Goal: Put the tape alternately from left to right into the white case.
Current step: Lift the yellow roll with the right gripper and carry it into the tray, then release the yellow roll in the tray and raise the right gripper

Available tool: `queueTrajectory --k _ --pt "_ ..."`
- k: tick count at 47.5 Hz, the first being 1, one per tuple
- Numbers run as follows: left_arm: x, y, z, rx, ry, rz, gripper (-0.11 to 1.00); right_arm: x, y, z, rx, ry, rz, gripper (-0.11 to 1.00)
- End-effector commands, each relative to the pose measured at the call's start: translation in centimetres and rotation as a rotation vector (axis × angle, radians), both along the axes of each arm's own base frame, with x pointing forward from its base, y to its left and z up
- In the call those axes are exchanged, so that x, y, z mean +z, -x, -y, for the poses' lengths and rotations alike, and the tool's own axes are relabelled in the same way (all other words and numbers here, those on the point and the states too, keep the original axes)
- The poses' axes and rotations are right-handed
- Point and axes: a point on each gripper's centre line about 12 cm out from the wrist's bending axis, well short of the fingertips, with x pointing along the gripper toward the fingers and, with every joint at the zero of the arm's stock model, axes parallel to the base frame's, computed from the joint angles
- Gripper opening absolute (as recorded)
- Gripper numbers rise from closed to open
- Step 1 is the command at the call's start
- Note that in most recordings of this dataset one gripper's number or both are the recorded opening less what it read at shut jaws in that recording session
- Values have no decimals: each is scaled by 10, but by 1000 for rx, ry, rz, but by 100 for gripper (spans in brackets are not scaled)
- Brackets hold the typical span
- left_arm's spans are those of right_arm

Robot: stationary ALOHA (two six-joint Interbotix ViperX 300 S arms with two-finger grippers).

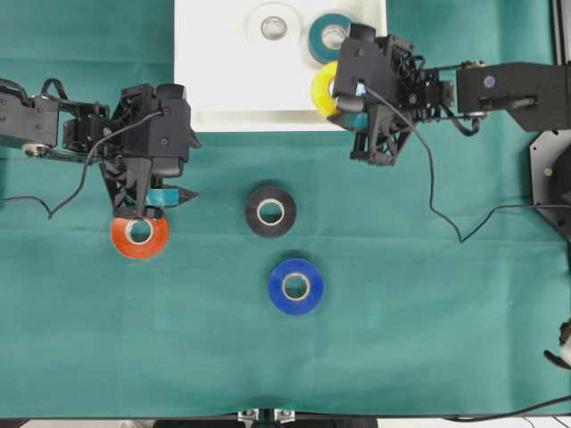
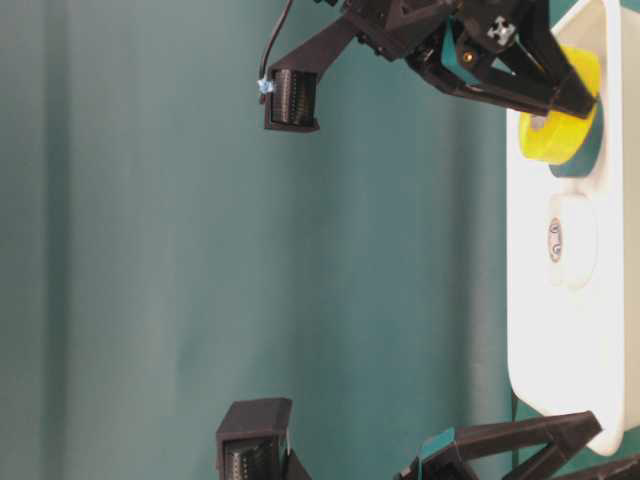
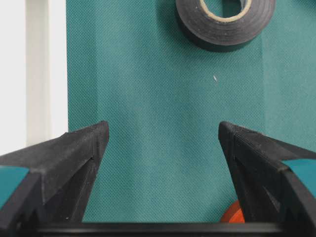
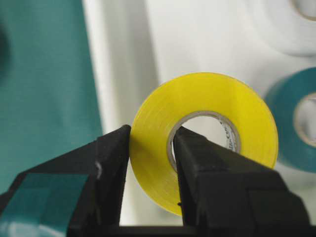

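Yellow tape (image 4: pixel 205 140) filled your right wrist view, with one finger of the right gripper (image 4: pixel 150 168) outside the roll's wall and the other through its core, clamped tight on it. You held that roll over the near right part of the case (image 1: pixel 223 80), clear of the floor as far as the table-level view showed. White tape (image 1: pixel 273 24) and teal tape (image 1: pixel 328 36) already lay flat inside, side by side near the far rim. So your step in hand was the third placement, carried by the right arm.

Your left gripper (image 1: pixel 150 198) hung with its jaws spread wide and nothing between them, just above the red tape (image 1: pixel 139 236) on the cloth (image 1: pixel 428 312). Black tape (image 1: pixel 270 210) and blue tape (image 1: pixel 296 285) waited further along the cloth.

Your next move, I judged, called for lowering the yellow roll onto bare case floor beside the teal one, then letting go cleanly so the finger slid out of the core without dragging the roll.
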Motion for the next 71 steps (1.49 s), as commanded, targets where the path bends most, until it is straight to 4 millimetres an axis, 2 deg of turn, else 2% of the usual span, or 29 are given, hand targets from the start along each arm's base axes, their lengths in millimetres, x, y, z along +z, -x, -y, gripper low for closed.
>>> queueTrajectory --k 1,11,49,51,58,60,71 --pt "4 2 1 -2 1 18 76 12 -2 4 -3 15 39 28" --pt "4 2 2 -3 1 18 76 12 0 11 -20 19 37 28" --pt "4 2 2 -3 1 18 76 9 3 10 -20 17 26 28" --pt "4 2 2 -3 1 18 76 7 4 10 -20 16 22 35" --pt "5 1 1 -2 1 21 76 5 7 9 -16 17 13 77" --pt "5 1 2 -3 1 21 76 4 7 9 -16 17 12 84" --pt "5 1 1 -1 2 21 76 4 7 9 -15 17 15 80"
